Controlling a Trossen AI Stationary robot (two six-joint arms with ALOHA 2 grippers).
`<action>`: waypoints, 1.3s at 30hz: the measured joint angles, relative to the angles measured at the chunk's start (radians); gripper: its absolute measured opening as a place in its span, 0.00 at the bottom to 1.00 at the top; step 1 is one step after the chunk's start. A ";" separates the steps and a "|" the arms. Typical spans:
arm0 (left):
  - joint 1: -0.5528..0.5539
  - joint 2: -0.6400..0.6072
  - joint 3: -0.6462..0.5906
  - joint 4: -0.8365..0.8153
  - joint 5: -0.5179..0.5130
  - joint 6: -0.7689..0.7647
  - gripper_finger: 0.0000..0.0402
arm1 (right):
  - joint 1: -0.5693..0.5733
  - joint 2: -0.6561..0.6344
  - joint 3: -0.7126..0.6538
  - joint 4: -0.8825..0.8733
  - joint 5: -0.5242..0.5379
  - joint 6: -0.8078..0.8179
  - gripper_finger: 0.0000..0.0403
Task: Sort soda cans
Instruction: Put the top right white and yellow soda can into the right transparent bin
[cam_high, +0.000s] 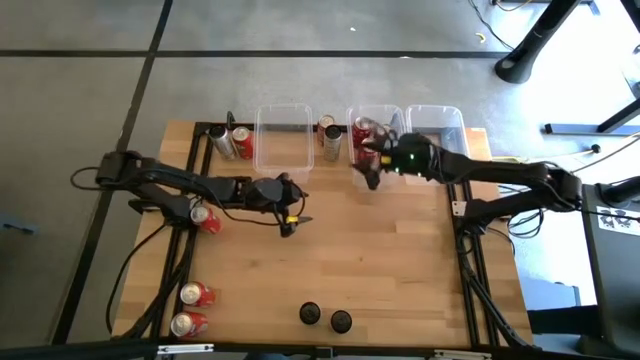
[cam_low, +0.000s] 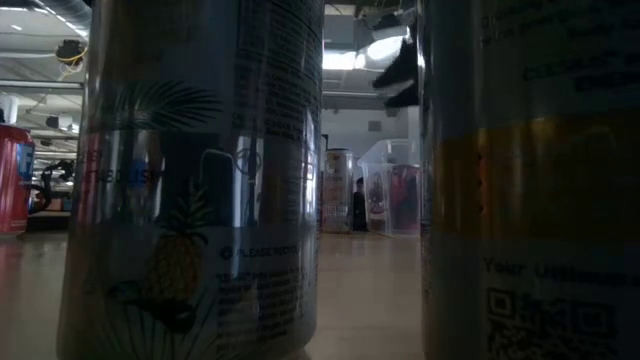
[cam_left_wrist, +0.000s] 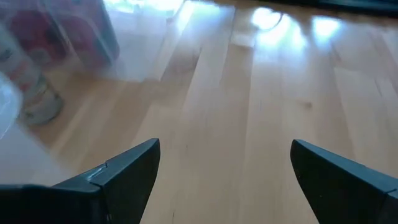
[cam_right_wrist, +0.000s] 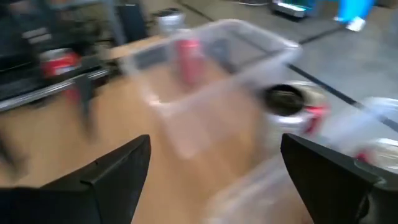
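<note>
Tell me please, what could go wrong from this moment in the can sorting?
The open right gripper hangs by the middle bin; a careless move might push the light bin or tip the upright can beside it. The open left gripper is over bare table, and its arm passes close to a red can, which it could sweep away.

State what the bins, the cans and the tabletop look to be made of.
Bins: clear plastic, probably; the table shows through their walls.
Cans: metal, likely aluminium; shiny silver tops, printed glossy bodies.
Tabletop: light wood, visible plank grain, smooth sheen.
</note>
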 joint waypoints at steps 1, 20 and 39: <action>-0.001 -0.023 0.000 -0.039 0.000 -0.004 0.86 | 0.032 0.000 0.000 -0.003 -0.001 0.000 0.89; -0.178 -0.386 0.141 -0.938 0.001 -0.423 0.86 | 0.388 0.116 0.000 0.000 0.067 0.048 0.89; -0.516 -0.309 0.267 -1.332 0.281 -1.144 0.86 | 0.403 0.164 0.000 -0.034 0.053 0.079 0.89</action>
